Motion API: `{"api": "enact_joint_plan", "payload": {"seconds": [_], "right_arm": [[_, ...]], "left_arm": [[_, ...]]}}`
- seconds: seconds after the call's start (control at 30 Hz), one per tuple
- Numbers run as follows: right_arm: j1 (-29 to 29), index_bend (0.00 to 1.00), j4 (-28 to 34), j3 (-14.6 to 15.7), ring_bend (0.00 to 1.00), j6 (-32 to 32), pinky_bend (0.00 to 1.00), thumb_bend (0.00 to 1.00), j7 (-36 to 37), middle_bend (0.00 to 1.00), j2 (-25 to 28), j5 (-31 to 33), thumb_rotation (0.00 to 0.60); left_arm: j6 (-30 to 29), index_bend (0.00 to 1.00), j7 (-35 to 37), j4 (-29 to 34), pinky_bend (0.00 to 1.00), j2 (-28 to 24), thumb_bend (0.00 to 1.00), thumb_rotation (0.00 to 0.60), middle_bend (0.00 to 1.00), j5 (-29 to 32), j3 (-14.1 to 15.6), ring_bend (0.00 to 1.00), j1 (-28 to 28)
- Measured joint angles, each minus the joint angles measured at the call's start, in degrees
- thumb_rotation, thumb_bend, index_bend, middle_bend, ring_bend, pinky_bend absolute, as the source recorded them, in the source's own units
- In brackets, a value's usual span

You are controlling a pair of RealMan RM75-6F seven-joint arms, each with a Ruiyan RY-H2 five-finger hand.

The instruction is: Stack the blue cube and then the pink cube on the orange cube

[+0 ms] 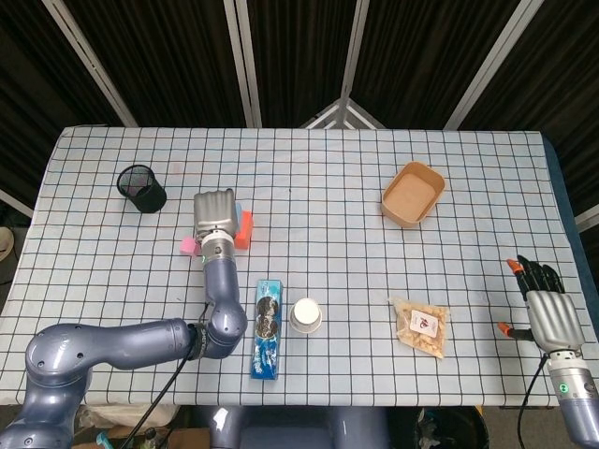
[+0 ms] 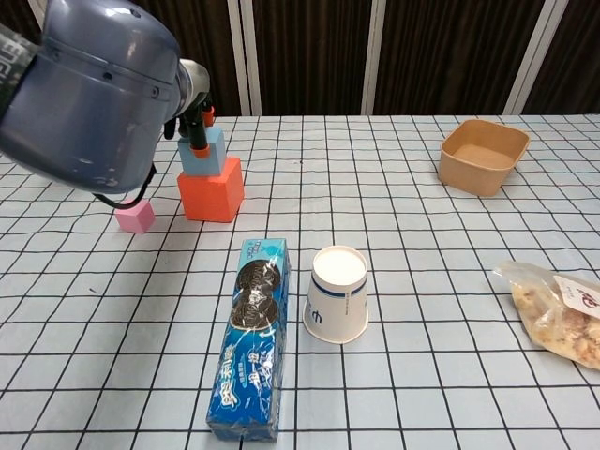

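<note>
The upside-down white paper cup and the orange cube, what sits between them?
The cookie pack's far end and bare checked tablecloth between white paper cup and orange cube, clearest in chest view.

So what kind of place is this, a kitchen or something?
More likely a robot test lab: a checked table before dark curtains, toy cubes, and snacks laid out as props, like the cookie pack.

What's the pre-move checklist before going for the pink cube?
1. Blue cube on orange cube: ok, stacked.
2. Left robot hand released from blue cube: cannot tell, fingertips sit against it.
3. Stack square: cannot tell; arm hides the left side.
4. Pink cube on table, left of stack, apart: ok.
5. Biscuit pack and paper cup away from pink cube: ok.
6. Right robot hand parked at table edge: ok.
</note>
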State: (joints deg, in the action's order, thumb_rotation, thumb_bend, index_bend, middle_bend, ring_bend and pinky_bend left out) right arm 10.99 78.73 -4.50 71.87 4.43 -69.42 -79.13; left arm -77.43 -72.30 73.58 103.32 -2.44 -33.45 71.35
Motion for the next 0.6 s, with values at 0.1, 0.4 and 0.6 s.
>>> {"api": "enact_joint_plan", "payload": {"seconds": [0.1,0.4,0.6], "right_arm": [[-0.01,0.00,0.06,-0.01,0.03,-0.08,0.04,0.09,-0.01,0.04,0.06,0.10,0.600],[0.05,0.00,0.37,0.08,0.03,-0.15,0.04,0.09,-0.14,0.04,0.21,-0.07,0.600],[0.07,0.00,0.85,0.20,0.03,-0.29,0.04,0.09,-0.37,0.04,0.37,-0.11,0.600]], "left_arm": [[-0.08,0.22,-0.21,0.35,0.72,-0.19,0.37,0.600,0.86,0.05,-0.01,0.70,-0.06],[-1.14,0.20,-0.74,3.26,0.72,-1.69,0.37,0.600,0.86,0.13,-0.09,0.70,-0.61],[-2.84,0.19,-0.77,7.07,0.72,-4.02,0.37,0.600,0.86,-0.23,-0.21,0.70,-1.53]]}}
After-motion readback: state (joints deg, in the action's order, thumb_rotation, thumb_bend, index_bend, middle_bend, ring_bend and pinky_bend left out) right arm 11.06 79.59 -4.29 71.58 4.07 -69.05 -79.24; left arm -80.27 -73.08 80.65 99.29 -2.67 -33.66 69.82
